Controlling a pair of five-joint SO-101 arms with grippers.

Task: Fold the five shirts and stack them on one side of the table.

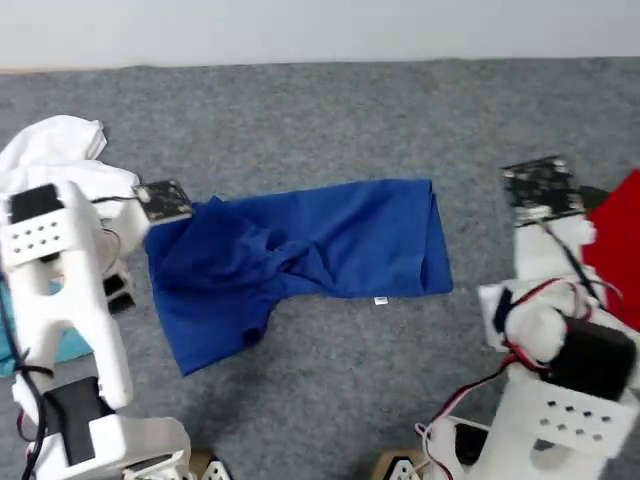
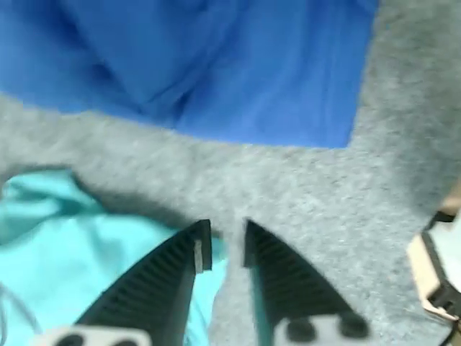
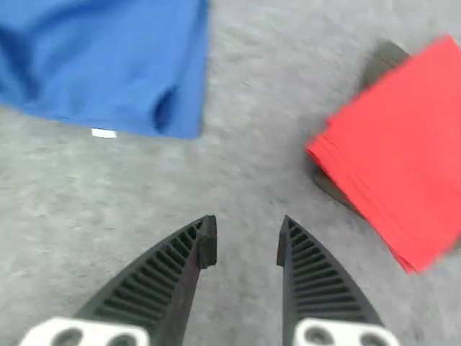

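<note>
High view: a blue shirt lies spread and rumpled across the middle of the grey-covered counter, its right half fairly flat, its left half bunched into folds with one part trailing toward the near edge. A small white tag shows at its near hem. A folded red shirt sits at the counter's right edge, well apart from the blue one. At far left a white shirt lies in a loose heap, and a teal shirt lies flat on the near left, partly under the left arm. The right arm stands on the near right, between the blue shirt and the red one.

In the left wrist view, the left gripper hangs over the teal shirt's edge with its fingers only narrowly parted and nothing between them; the blue shirt lies beyond across a strip of bare counter. In the right wrist view, the right gripper hangs above bare counter, fingers spread wider and empty, between the blue shirt's corner and the red shirt.
</note>
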